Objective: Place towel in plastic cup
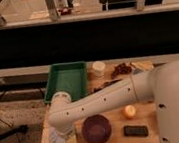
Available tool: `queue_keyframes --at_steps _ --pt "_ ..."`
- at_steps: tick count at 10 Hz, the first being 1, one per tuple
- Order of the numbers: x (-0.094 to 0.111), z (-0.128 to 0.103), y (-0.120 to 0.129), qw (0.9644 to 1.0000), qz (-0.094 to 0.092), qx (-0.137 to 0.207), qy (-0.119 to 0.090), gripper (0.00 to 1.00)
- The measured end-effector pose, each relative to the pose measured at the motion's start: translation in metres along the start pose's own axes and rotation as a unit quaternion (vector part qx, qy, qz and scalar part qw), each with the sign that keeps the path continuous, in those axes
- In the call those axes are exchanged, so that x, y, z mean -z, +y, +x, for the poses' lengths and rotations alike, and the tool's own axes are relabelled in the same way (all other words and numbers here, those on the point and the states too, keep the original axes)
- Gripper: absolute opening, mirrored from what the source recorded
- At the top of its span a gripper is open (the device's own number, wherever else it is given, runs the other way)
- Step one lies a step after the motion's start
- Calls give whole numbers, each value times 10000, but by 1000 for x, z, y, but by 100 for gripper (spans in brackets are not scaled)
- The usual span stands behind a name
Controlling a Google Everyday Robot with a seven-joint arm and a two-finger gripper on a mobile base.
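One arm, mine, bends down to the table's (116, 141) near edge at the view's left, w/ my claw (65, 132) low at the towel (56, 138), a pale bluish heap just beside the purple bowl (96, 129). Can't tell whether the claw is open or closed, my wrist mostly hides it. Pale cup (98, 68) stands well apart at the back, next to the green tray (66, 79).
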Motion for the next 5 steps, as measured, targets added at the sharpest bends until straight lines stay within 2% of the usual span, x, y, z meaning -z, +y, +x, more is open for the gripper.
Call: queue_keyframes --at_steps 2,5 --pt "-10 -2 -5 10000 -22 68 -53 80" --pt "-26 6 -9 9999 -83 71 -85 80"
